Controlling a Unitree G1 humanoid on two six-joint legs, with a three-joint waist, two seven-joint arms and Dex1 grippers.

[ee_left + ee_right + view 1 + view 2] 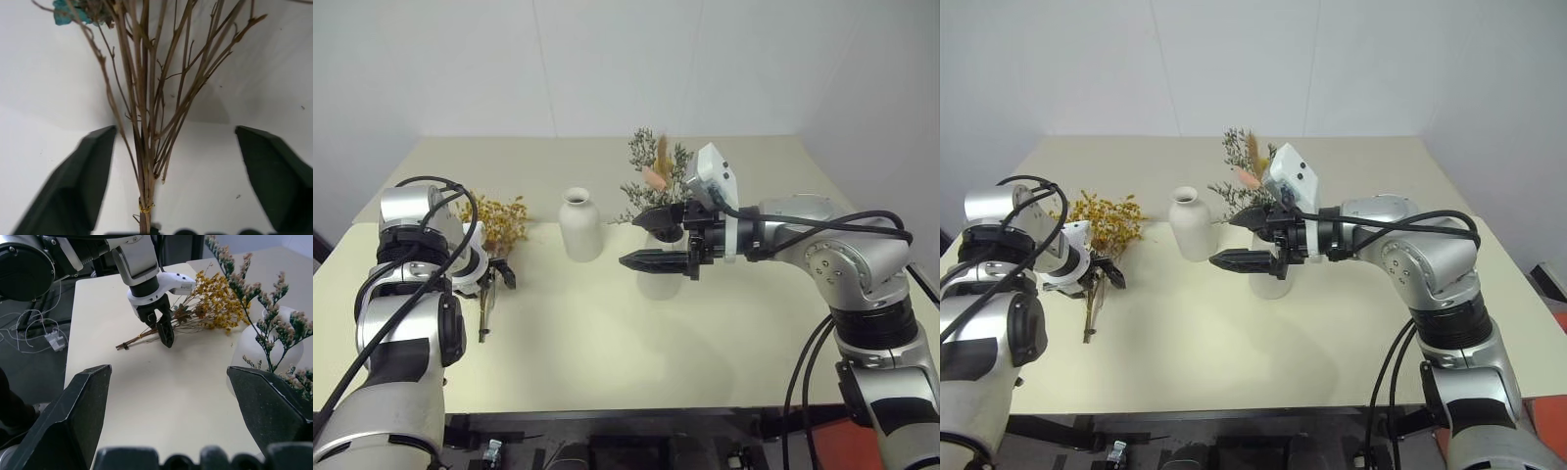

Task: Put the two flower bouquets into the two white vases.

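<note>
While the left end effector straddles the yellow bouquet's stems, fingers spread, picking up is underway; next, pinch above the wire tie

The near half of the table lies bare, wide enough for either arm to sweep across. Toward the middle stands the bottle-shaped vase, with open tabletop on both sides of it. Just to its right, the right gripper hangs with its fingers spread, directly in front of the cone vase and its grey-green bouquet, blocking the near approach there. At the left, the yellow bouquet lies flat, the left gripper straddling its stems.
</note>
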